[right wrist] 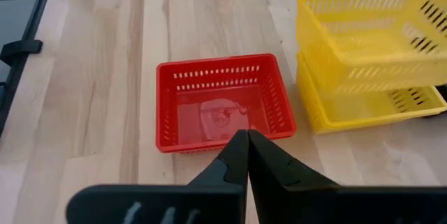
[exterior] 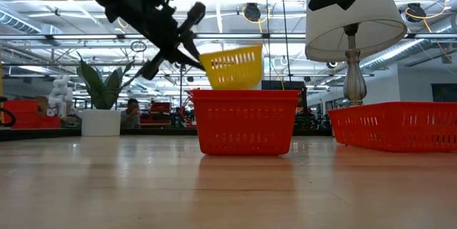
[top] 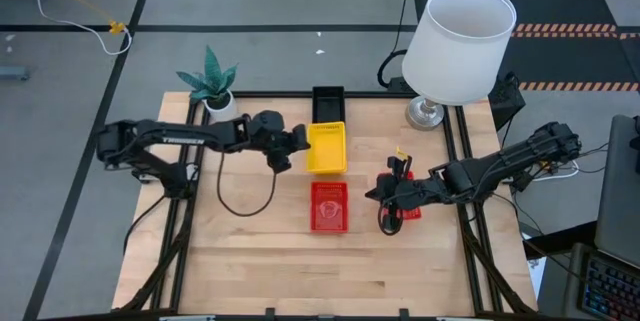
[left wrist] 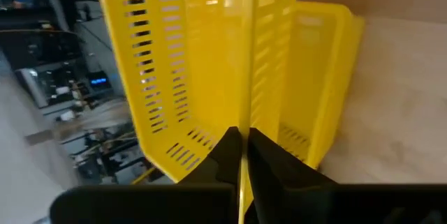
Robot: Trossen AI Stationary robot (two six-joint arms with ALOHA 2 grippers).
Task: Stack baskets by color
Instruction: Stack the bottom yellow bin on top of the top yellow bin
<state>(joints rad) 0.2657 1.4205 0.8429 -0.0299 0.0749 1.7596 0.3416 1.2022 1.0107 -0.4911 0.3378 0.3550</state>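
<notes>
Left end effector pinches the raised yellow basket's wall; tilted, it may nest crooked. Right end effector closed, empty.

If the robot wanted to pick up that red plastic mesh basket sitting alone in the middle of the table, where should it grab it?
Probably by one thin side wall of the red plastic mesh basket, coming straight down from above. It sits upright with its open top facing up and nothing stacked in it, so one finger can slip inside the rim and one outside, pinching the wall.
</notes>
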